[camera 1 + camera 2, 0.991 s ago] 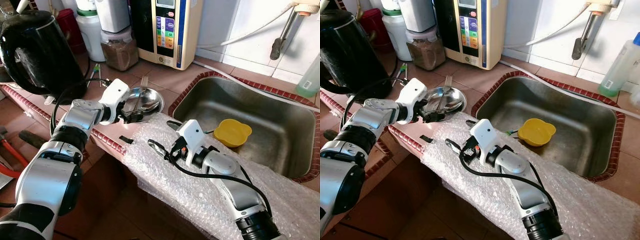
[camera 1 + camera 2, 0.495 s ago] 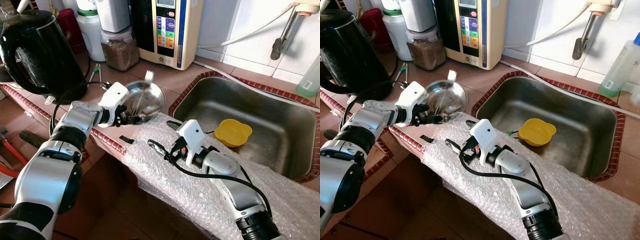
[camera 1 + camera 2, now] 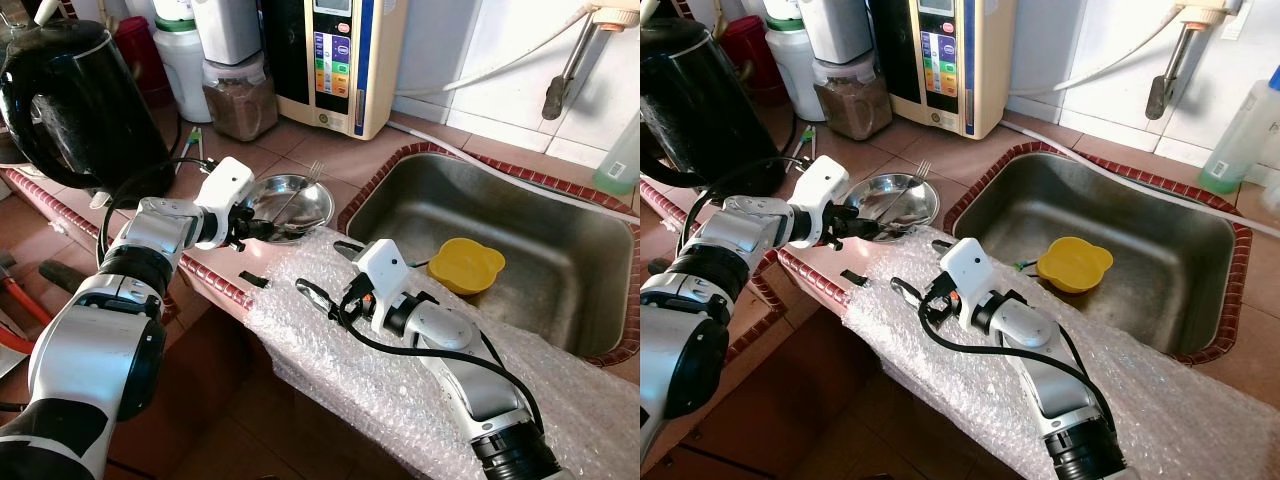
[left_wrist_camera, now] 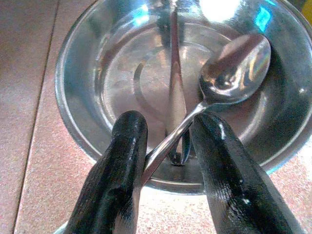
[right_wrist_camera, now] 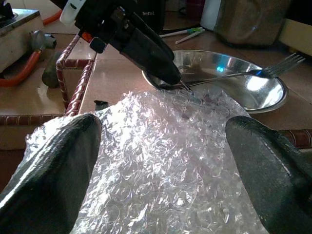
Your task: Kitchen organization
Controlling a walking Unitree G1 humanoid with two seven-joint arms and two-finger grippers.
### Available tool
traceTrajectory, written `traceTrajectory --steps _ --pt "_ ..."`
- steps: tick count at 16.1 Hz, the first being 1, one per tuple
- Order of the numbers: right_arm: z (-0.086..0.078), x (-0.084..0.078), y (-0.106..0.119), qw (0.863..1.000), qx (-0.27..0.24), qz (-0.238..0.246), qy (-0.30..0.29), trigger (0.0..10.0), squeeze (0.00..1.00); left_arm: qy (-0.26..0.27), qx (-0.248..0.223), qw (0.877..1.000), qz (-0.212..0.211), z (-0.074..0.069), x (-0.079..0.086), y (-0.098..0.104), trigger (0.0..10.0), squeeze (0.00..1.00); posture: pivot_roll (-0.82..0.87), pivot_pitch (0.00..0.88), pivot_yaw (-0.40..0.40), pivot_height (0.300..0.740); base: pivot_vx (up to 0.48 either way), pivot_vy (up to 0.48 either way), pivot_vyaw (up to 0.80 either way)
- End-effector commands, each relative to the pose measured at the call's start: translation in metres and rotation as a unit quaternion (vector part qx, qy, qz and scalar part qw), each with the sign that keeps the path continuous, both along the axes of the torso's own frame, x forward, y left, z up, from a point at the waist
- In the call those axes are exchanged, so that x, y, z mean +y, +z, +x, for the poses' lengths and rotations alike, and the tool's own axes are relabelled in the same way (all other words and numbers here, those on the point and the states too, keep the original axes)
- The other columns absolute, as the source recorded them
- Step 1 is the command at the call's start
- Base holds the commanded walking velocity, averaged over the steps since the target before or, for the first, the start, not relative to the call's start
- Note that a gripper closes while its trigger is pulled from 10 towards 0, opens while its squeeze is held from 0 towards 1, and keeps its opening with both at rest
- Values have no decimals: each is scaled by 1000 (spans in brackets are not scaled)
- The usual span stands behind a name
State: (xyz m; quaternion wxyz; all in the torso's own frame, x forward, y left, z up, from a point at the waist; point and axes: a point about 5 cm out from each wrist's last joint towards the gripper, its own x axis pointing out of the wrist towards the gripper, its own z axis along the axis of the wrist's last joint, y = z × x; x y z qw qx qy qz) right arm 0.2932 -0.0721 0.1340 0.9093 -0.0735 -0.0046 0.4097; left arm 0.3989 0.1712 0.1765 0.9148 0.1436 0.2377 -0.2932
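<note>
Here, a spoon handle lies between the left gripper's open fingers over the steel bowl. A fork lies inside it. The right gripper is held open above bubble wrap.

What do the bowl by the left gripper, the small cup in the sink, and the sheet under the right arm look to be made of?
Bowl: polished metal, probably stainless steel, with mirror-like reflections. Cup: likely plastic, opaque matte yellow. Sheet: clear plastic bubble wrap, with rows of air pockets.
</note>
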Motion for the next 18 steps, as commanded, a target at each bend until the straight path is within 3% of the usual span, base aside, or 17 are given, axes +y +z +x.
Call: traceTrajectory --steps 1,4,7,11,12,14,15,16,18 --pt "0 2 1 1000 -2 -1 3 10000 0 20 -8 1000 -10 3 4 9 0 0 -72 37 103 740 0 0 0" --pt "1 1 1 1000 -3 -2 1 10000 0 31 -9 999 -20 4 5 9 0 0 -75 38 102 740 0 0 0" --pt "1 0 1 1000 -5 -5 -2 10000 0 99 -37 992 -63 8 7 14 0 0 -78 40 99 740 0 0 0" --pt "1 -2 0 1000 -6 -7 -6 10000 0 148 -57 982 -99 11 10 18 0 0 -80 42 92 740 0 0 0" --pt "1 -2 0 1000 -5 -8 -6 10000 0 148 -59 982 -100 11 10 19 0 0 -81 42 92 740 0 0 0" --pt "1 -2 0 1000 -6 -10 -8 10000 0 105 -65 991 -56 10 6 17 392 0 -80 42 89 740 0 0 0" --pt "1 -2 0 1000 -6 -10 -8 10000 0 99 -67 991 -51 10 6 17 7922 0 -80 42 89 740 0 0 0" --pt "2 -3 0 1000 -6 -12 -9 10000 0 102 -78 990 -60 12 8 24 10000 1000 -81 42 91 740 0 0 0" --pt "2 -3 0 1000 -7 -12 -12 10000 0 93 -83 990 -59 12 7 28 10000 1000 -82 43 92 740 0 0 0"
